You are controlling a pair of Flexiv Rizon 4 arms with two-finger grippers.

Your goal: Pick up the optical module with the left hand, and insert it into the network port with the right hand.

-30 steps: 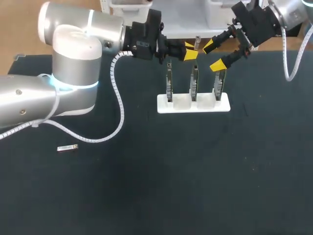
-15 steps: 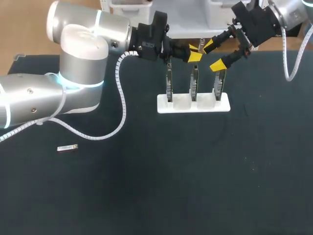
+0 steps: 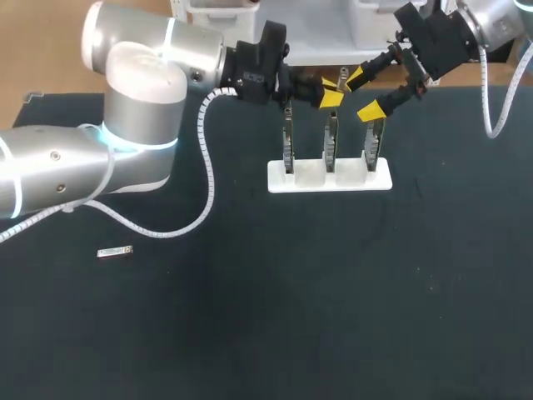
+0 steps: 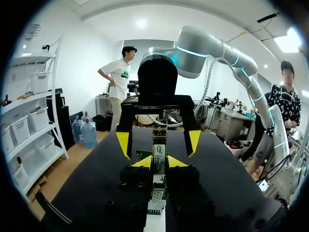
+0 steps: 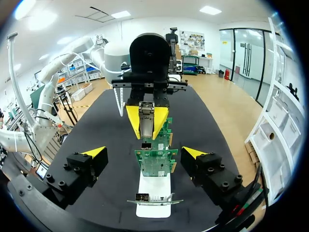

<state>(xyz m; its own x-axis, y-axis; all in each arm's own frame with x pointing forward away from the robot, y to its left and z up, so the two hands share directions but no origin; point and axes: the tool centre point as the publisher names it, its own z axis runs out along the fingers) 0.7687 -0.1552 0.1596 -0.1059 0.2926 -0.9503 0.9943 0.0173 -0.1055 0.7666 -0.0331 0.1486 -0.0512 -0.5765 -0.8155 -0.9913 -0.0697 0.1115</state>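
My left gripper [image 3: 331, 89] is shut on a small metal optical module [image 3: 342, 77], holding it in the air behind the row of cards. My right gripper [image 3: 363, 93] stands open just to its right, fingers on either side of the module's tip without touching. In the left wrist view the module [image 4: 159, 159] sits between my yellow tips, with the right gripper's fingers [image 4: 123, 143] spread ahead of it. The right wrist view has the left gripper [image 5: 146, 117] facing me with the module [image 5: 146, 124]. Three upright network cards [image 3: 331, 140] stand in a white holder [image 3: 310, 177].
A second optical module [image 3: 115, 252] lies flat on the black table at the left front. The left arm's cable [image 3: 204, 179] loops over the table left of the holder. The card row [image 5: 155, 162] stands right under both grippers.
The left arm has carried the module to the right, up to the open right gripper, then stopped. The right arm has kept still.
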